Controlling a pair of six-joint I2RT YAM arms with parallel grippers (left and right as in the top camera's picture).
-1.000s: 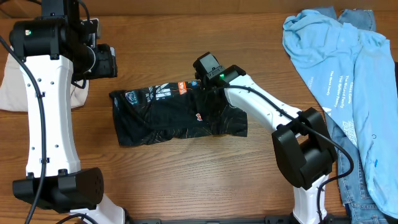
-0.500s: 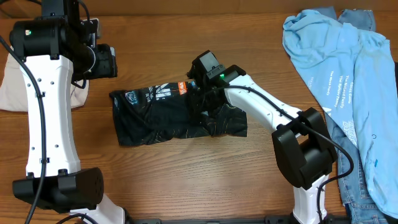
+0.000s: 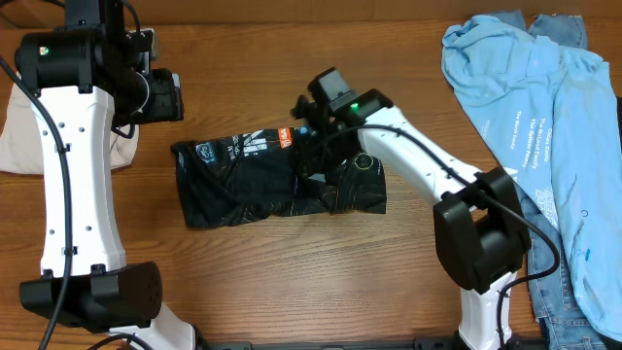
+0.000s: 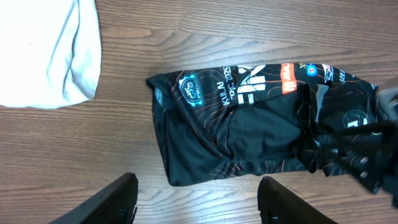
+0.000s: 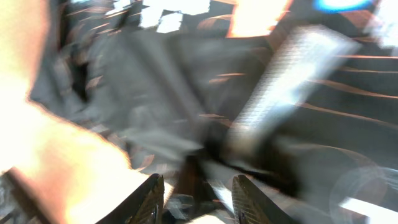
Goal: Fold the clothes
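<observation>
The black sports shirt (image 3: 243, 185) lies bunched in a rough rectangle on the wooden table, with logos and white lettering along its far edge. It also shows in the left wrist view (image 4: 249, 130) and fills the blurred right wrist view (image 5: 323, 124). My right gripper (image 3: 313, 148) is down on the shirt's middle right part, its fingers (image 5: 196, 186) opening on a fold of black fabric that is pulled up. My left gripper (image 3: 175, 95) hangs open and empty above the table to the shirt's far left, with its fingers (image 4: 199, 199) over bare wood.
A light blue shirt (image 3: 525, 87) lies over blue jeans (image 3: 554, 243) at the right edge. A cream cloth (image 3: 19, 126) lies at the far left and shows in the left wrist view (image 4: 43, 50). Bare wood surrounds the black shirt.
My right arm has lifted and shifted slightly right, pulling the fabric up. A round logo on the shirt's right part is now uncovered. The left arm has not moved.
</observation>
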